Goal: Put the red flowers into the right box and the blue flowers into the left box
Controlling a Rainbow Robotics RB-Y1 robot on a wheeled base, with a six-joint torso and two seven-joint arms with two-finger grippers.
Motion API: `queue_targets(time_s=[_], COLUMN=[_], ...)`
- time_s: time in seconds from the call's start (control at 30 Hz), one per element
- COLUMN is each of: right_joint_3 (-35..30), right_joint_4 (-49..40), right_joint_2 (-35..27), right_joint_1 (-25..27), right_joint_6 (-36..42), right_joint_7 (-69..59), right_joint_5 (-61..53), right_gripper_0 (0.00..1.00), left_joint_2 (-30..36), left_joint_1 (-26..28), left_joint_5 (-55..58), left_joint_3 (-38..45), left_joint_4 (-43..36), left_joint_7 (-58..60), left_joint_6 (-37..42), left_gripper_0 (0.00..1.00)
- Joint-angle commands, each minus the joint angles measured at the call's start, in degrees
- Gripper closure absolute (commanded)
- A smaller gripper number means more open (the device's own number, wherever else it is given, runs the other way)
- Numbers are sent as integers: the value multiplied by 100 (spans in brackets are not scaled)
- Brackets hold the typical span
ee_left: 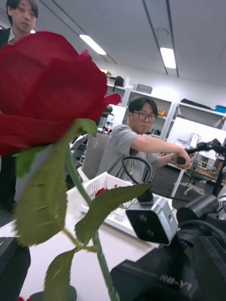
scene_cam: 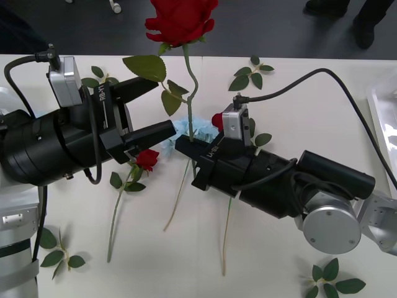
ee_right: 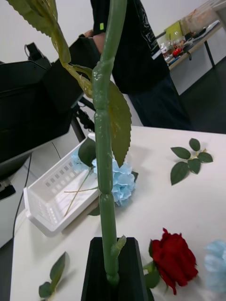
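White table [scene_cam: 298, 261] carries everything. Two arms over it: left arm's black bulk at the table's left side, right arm reaching in from the lower right.

Boxes: 2. The left box [ee_right: 52, 197] is a white slotted tray near the table edge in the right wrist view, w/ a thin stem lying in it. The right box [scene_cam: 383, 118] shows as a white rim at the table's right edge.

Red flowers, 4 counted, one of them in the right box. The held rose [scene_cam: 181, 18] is upright, stem vertical, bloom at top above the table's far edge, leaves partway down. A 2nd red rose [scene_cam: 147, 159] lies flat on the table under the left gripper, bloom toward the far side, stem running back toward the robot. A 3rd red bloom [scene_cam: 217, 120] peeks out just beside the right wrist camera; stem direction can't tell.

Blue flowers: 1 sure in front view, a pale-blue cluster [scene_cam: 180, 131] on the table between the grippers, mostly hidden; the right wrist view has a 2nd pale-blue bit at the frame edge.

Right gripper [scene_cam: 186, 147]: black fingers closed tight on the held rose's lower stem. Left gripper [scene_cam: 155, 108]: fingers spread wide, nothing in them, tips pointing at the held stem, just beside it.

Loose leaf sprigs [scene_cam: 251, 74] scattered around.
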Motion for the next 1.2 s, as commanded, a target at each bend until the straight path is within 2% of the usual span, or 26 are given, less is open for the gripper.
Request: queue_targets(time_s=[0.03,0.2,0.37,0.53,0.63,0.73,0.83,0.9,1.07,1.2], right_joint_3=[-464,-1079,-2072,-3381,-4550,-5447,-6132,-6563,-6800,-6800], right_joint_4=[-287,-340,-287,-85,319,829,1479,2112,3378,4019], right_joint_2=[-450,-732,-1074,-1364,-1391,-1400,-1452,-1593,-2147,-2533], right_joint_1=[-26,-26,80,545,906,994,985,958,871,862], right_joint_6=[438,1220,2380,3734,5087,6335,7460,8225,9201,9570], right_joint_7=[-33,-104,-148,-183,-218,-279,-315,-315,-315,-288], right_joint_5=[-324,-843,-1642,-2363,-2583,-2644,-2636,-2636,-2416,-1932], right_gripper_0=[100,100,100,100,100,100,100,100,100,100], left_joint_2=[697,1111,1374,1541,1699,1831,1902,1937,2192,2236], left_joint_1=[98,317,634,871,994,1073,1161,1196,1293,1390], left_joint_5=[192,289,324,227,-19,-247,-590,-801,-1188,-1803], left_joint_3=[134,319,503,582,591,635,749,811,696,609], left_joint_4=[-80,-80,-80,-80,-97,-141,-264,-308,-440,-660], left_joint_7=[240,372,469,565,609,627,688,1181,2060,2868], left_joint_6=[-214,-407,-653,-847,-908,-908,-908,-908,-899,-899], left_gripper_0=[0,0,0,0,0,0,0,0,0,0])
